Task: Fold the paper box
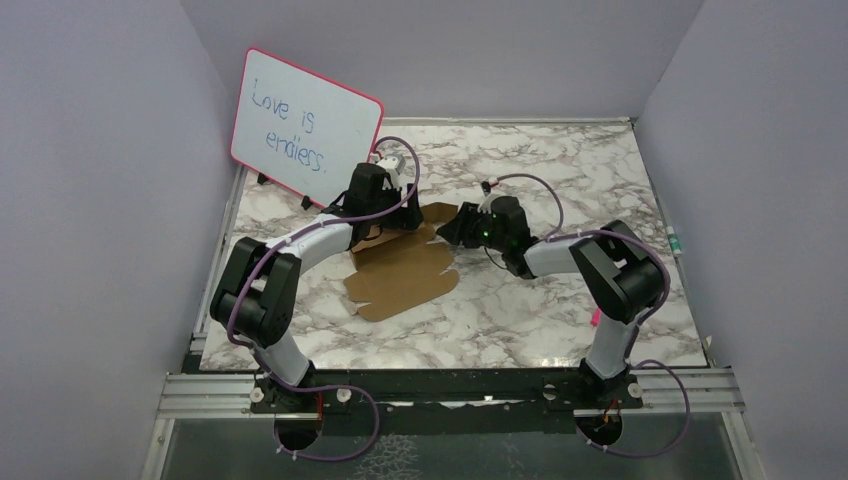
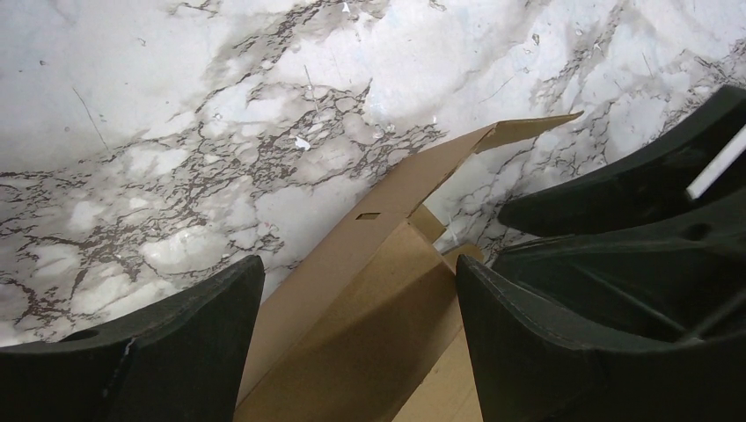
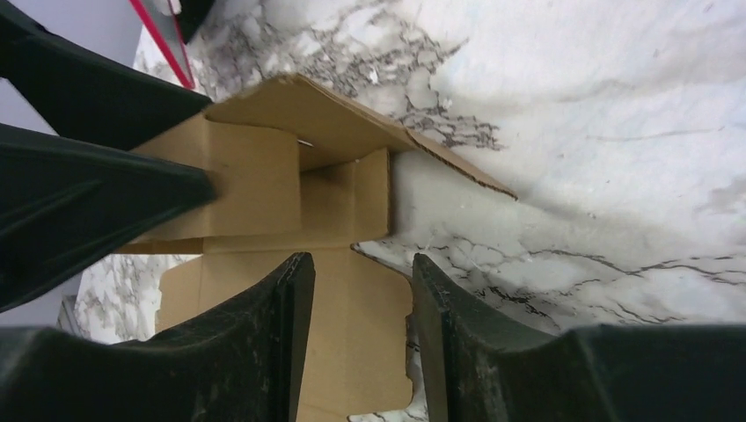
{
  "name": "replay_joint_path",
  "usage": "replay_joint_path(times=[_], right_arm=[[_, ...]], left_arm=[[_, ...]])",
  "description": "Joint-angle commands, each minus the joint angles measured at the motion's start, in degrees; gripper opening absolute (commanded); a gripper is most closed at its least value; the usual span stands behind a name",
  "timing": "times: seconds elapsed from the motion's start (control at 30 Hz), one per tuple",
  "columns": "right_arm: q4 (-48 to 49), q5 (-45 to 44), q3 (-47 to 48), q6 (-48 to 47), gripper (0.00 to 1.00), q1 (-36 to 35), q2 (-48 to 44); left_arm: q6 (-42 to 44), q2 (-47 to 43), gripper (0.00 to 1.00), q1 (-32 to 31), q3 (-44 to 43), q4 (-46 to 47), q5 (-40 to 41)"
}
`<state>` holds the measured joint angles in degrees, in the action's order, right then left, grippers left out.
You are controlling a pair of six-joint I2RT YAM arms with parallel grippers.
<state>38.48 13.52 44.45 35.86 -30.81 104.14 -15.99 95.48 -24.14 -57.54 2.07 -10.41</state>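
Where left fingers (image 2: 132,369) overlap, paper box (image 2: 369,308) hidden

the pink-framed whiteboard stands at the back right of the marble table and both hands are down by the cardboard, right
Not quite. The whiteboard stands at the back left of the marble table, as the top external view shows. The rest holds: the left hand and the right hand are both down by the paper box.
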Motion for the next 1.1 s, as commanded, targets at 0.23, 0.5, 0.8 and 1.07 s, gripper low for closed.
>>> replay_joint_path(times=[0.23, 0.5, 0.8, 1.07], right_arm=[[7.37, 3.85, 4.22, 5.6, 0.45, -0.58, 9.86], [11.68, 10.27, 6.55, 4.65, 0.29, -0.57, 11.98], [17.22, 17.88, 6.35, 1.75, 0.18, -0.94, 12.27], [18.79, 19.27, 6.67, -1.62, 0.2, -2.0, 12.93]], left_arm=[[0.96, 1.64, 0.8, -0.31, -1.79, -1.36, 1.79], [0.89, 1.64, 0.8, -0.3, -1.61, -1.23, 1.72], [0.45, 1.81, 0.8, -0.34, -1.51, -1.01, 1.56], [0.26, 1.92, 0.8, -0.3, -1.44, -0.92, 1.51]])
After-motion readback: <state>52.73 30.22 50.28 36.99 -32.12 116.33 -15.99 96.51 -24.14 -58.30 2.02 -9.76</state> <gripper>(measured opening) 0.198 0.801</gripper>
